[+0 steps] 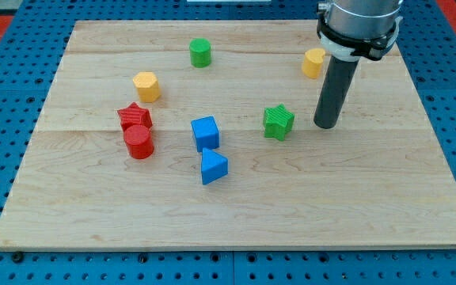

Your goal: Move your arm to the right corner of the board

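My tip (326, 125) rests on the wooden board (236, 214), right of centre. The green star (278, 122) lies just to its left, a small gap apart. A yellow block (313, 62) sits above it toward the view's top, partly behind the rod. A green cylinder (200, 53) stands near the top centre. A yellow hexagonal block (146, 86) is at the upper left. A red star (134, 118) touches a red cylinder (139, 142) at the left. A blue cube (205, 133) and a blue triangle (213, 167) sit in the middle.
The board lies on a blue pegboard surface (6, 95) that shows on all sides. The arm's grey body (359, 24) enters from the view's top right.
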Robot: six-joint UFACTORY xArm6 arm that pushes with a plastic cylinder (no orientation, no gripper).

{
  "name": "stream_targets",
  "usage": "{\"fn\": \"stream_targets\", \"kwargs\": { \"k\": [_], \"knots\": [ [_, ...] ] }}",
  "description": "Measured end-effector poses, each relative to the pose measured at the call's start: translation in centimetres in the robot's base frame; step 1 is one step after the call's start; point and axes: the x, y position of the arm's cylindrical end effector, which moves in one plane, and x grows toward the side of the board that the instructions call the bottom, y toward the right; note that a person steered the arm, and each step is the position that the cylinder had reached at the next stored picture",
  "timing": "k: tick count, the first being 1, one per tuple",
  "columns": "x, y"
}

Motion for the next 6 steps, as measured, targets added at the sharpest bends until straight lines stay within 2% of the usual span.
{"fn": "stream_targets", "kwargs": {
  "k": [1, 2, 4, 5, 6],
  "knots": [
    [0.0, 0.0],
    [-2.6, 2.5],
    [-11.9, 15.0],
    [-18.0, 16.2],
    [-19.0, 6.7]
  ]
}}
